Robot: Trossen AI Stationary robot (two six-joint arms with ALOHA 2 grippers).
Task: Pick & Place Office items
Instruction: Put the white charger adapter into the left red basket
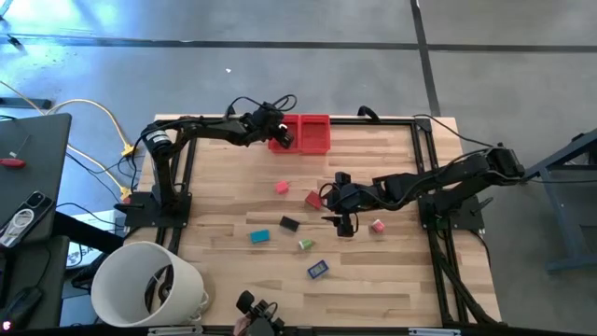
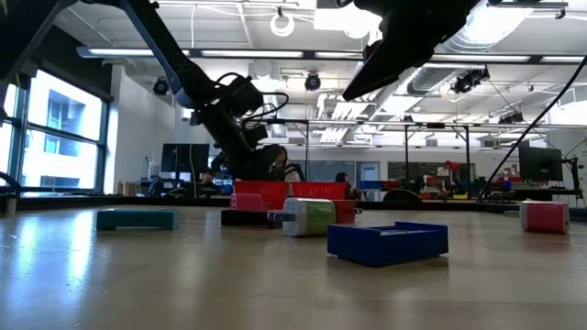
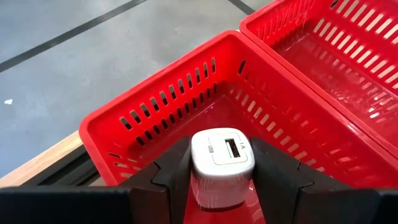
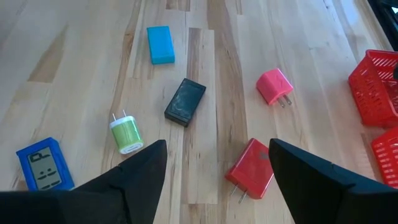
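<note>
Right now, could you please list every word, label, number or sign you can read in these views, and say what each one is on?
Little can be read for certain.
White plug-in charger held in the left hand over the red slotted plastic bin: grey "USB" and "1A" beside its port.
Dark blue flat rectangular block: printed pictogram, no legible letters.
Red bin front, low view: faint marking, blurred.

Grey concrete floor [image 1: 308, 56] around wooden table [image 1: 392, 271], dark lines crossing it. Beyond table: large windows [image 2: 55, 137] at left, ceiling lamps [image 2: 282, 20], exposed ducts, monitors [image 2: 183, 158], desks. White bucket [image 1: 140, 285] at table corner.
</note>
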